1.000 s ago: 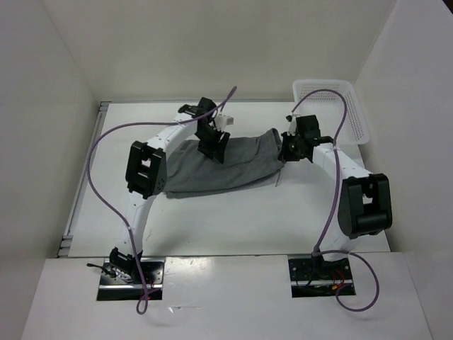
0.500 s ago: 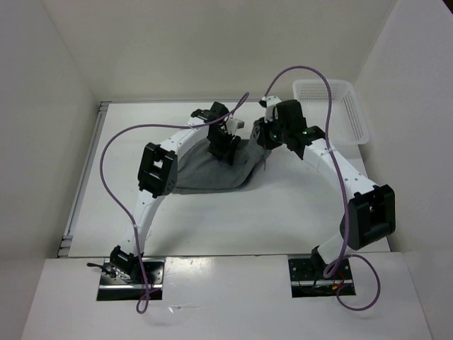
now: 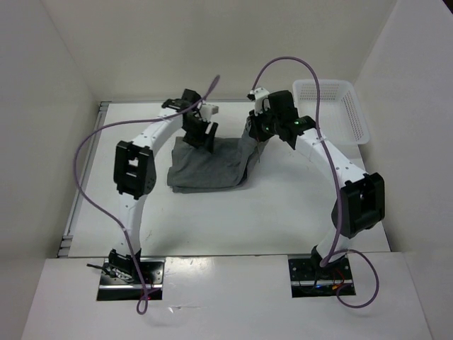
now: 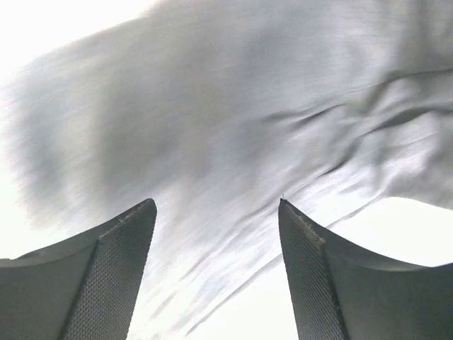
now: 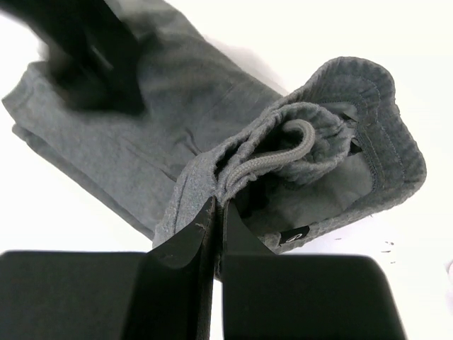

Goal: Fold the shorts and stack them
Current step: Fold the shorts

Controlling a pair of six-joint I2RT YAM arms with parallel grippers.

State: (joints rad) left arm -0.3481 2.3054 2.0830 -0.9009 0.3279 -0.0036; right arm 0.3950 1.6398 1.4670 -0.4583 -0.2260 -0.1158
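So, from my seat the shorts (image 3: 209, 168) sit in a half-folded grey heap on the worktop (image 3: 233, 219), toward the far side between the two arms. My right end effector (image 5: 216, 207) is pinched tight on the waistband (image 5: 386, 134) end, holding that edge up in a curl with a grey cord (image 5: 301, 134) showing inside. My left end effector (image 4: 216, 212) hovers just over the heap's far-left corner, fingers (image 4: 113, 283) spread apart, gripping nothing. White basket (image 3: 348, 106) sits in the far right corner.
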